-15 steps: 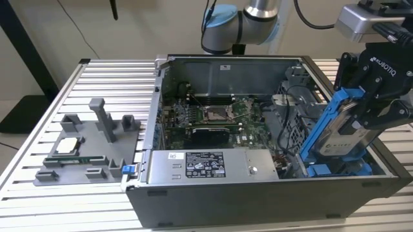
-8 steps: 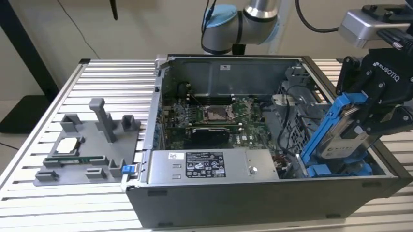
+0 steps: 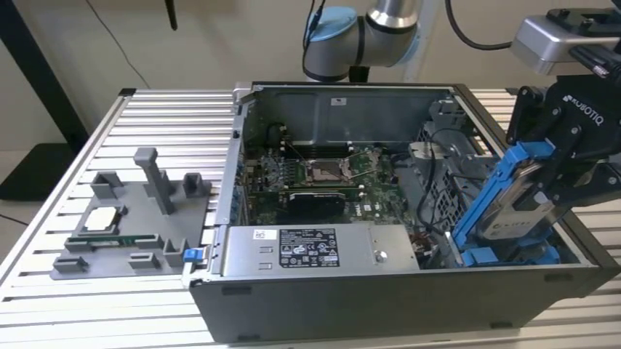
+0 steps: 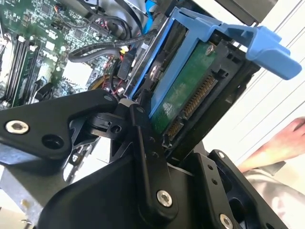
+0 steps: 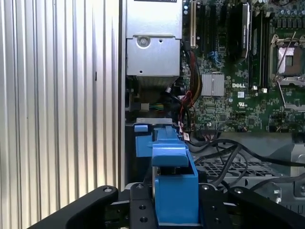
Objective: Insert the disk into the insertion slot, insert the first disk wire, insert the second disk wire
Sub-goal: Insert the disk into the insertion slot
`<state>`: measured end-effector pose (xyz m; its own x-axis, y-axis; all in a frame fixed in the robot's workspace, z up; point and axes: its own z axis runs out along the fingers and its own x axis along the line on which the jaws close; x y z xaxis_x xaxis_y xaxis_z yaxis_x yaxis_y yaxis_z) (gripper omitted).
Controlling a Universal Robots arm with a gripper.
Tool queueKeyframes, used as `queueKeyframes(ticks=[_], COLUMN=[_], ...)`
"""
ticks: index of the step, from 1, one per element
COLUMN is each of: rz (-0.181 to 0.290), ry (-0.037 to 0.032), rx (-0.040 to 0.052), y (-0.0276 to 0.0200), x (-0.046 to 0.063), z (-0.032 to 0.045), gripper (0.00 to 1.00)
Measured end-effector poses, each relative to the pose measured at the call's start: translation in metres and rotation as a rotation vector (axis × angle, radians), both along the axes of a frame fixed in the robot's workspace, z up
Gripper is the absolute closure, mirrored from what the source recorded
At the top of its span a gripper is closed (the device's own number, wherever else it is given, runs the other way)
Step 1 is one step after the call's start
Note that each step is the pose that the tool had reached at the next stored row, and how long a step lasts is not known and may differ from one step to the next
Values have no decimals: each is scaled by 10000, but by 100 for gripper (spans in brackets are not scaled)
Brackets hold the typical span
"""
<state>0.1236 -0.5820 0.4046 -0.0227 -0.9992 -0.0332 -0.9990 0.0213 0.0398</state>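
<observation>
My gripper [image 3: 555, 190] is shut on the disk [image 3: 515, 206], a grey drive in a bright blue caddy. It holds the disk steeply tilted above the right end of the open computer case. In the second wrist view the disk [image 4: 189, 98] shows its green board and connector row between the black fingers [image 4: 143, 143]. The insertion slot [image 3: 507, 254], with blue rails, lies just under the disk's lower end. In the first wrist view the caddy [image 5: 174, 188] sits over the slot's blue tab [image 5: 142, 140]. Loose black wires [image 5: 228, 151] lie beside the bay.
A grey labelled power-supply box [image 3: 321, 248] fills the case's front, and the motherboard [image 3: 330, 174] lies behind it. A grey fixture [image 3: 136, 218] with small parts sits on the slatted table [image 3: 58, 305] at the exterior view's left. A person's hand [image 4: 281, 143] shows at the second wrist view's right edge, well away from the disk.
</observation>
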Motion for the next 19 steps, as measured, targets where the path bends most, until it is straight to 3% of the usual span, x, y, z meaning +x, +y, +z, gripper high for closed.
queueKeyframes(ticks=[9, 19], rz=[-279, -558], ry=[0, 1], rx=[0, 8], y=[13, 62], x=[-2, -24], z=[0, -5], gripper=[100, 100])
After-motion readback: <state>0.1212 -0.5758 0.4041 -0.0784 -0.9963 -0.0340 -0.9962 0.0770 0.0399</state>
